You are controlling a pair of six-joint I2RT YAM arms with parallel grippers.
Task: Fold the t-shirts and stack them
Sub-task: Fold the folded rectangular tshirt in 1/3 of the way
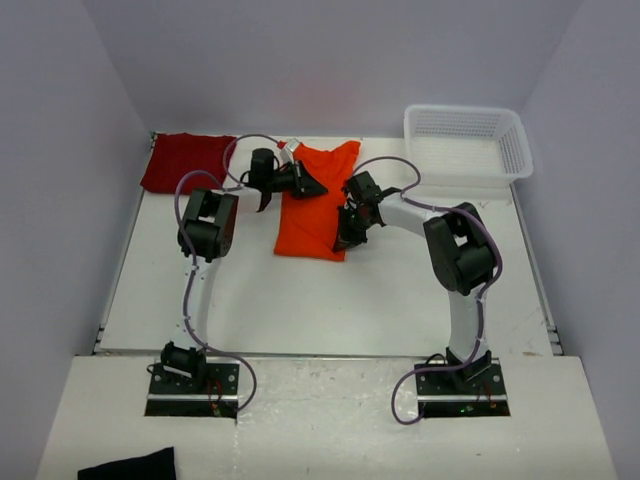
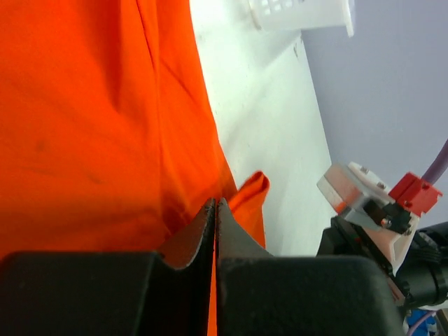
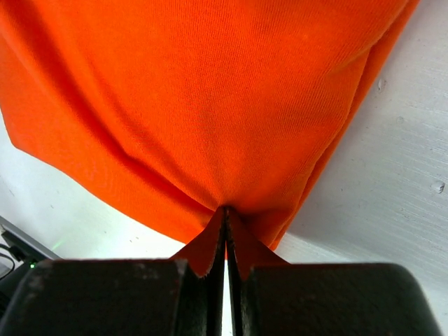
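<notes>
The orange t-shirt [image 1: 318,205] lies partly folded, as a long strip, in the middle of the table. My left gripper [image 1: 316,187] reaches in over its left edge to past the middle, and its jaws are shut on a fold of the orange fabric [image 2: 105,112]; the left gripper [image 2: 215,203] shows orange between its fingers. My right gripper [image 1: 346,238] is at the shirt's lower right corner. In the right wrist view the gripper [image 3: 225,209] is shut on a puckered edge of the orange t-shirt [image 3: 210,91]. The crimson t-shirt [image 1: 185,162] lies flat at the back left.
A white mesh basket [image 1: 467,150] stands at the back right; its corner [image 2: 301,14] shows in the left wrist view. A small black cloth [image 1: 130,466] lies on the near ledge at the left. Grey walls close in the table on three sides.
</notes>
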